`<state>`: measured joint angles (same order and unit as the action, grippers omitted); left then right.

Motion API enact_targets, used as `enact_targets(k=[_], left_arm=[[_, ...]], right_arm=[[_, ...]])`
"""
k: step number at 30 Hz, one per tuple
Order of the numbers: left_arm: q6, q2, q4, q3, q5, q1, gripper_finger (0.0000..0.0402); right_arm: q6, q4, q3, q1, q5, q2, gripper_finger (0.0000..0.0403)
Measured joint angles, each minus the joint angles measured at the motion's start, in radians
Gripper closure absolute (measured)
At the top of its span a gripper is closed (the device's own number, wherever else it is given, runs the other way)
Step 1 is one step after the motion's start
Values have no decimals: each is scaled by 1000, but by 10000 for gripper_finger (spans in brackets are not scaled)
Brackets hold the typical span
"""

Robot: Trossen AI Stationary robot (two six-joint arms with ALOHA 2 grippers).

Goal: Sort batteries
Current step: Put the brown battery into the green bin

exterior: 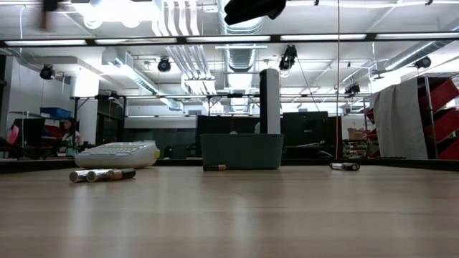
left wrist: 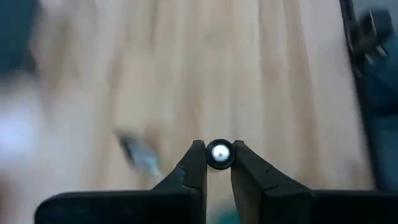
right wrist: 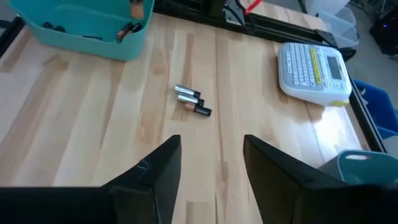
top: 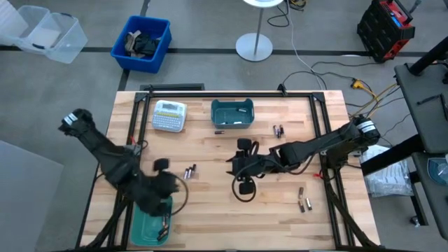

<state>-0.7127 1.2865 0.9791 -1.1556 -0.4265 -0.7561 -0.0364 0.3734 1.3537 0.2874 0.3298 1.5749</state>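
Batteries (top: 190, 171) lie scattered across the table (top: 210, 210) — sorting is partly done. Left gripper (left wrist: 218, 163), jaws clamped on one battery (left wrist: 219, 154), hovers near a teal bin (top: 147, 225); right gripper (right wrist: 211, 155) waits mid-table, jaws apart.

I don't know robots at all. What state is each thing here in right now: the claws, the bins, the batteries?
left gripper: shut on a battery, above the table beside the near teal bin.
right gripper: open, empty, over mid-table.
near teal bin: upright, some batteries inside.
far teal bin: upright, contents unclear.
loose batteries: lying on their sides on the table.
label-maker: lying flat, keys up.
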Motion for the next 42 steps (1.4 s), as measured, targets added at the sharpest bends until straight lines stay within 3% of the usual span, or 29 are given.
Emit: enact_targets(k=[4, 10, 14, 19, 23, 27, 30, 32, 36, 38, 42], left_arm=[[-260, 19, 92, -4, 86, -121, 376], [-580, 41, -9, 116, 166, -248, 375], [-763, 71, -101, 187, 228, -287, 334], [-858, 115, -124, 204, 364, -291, 272], [-825, 122, -124, 188, 363, -291, 246], [-754, 113, -118, 131, 259, -291, 239], [-637, 109, -86, 62, 115, -290, 238], [-513, 109, -59, 14, -38, -291, 238], [-200, 115, -15, -46, -455, -290, 238], [-70, 115, -12, -49, -597, -276, 237], [32, 84, -11, -9, -668, -220, 238]], right_arm=[[-5, 10, 0, -1, 1, 4, 237], [-9, 14, -2, -7, 2, 18, 252], [-25, 14, -3, -9, 2, 20, 261], [-27, 13, -3, -19, 2, 20, 268], [-27, 15, -4, -26, 2, 20, 270], [-27, 26, -4, -33, 2, 20, 265], [-14, 65, -4, -35, 2, 20, 260], [1, 95, -4, -39, 2, 20, 258], [37, 123, -17, -44, 2, 20, 259], [45, 123, -30, -44, 2, 20, 264], [78, 129, -57, -44, 2, 20, 273]])
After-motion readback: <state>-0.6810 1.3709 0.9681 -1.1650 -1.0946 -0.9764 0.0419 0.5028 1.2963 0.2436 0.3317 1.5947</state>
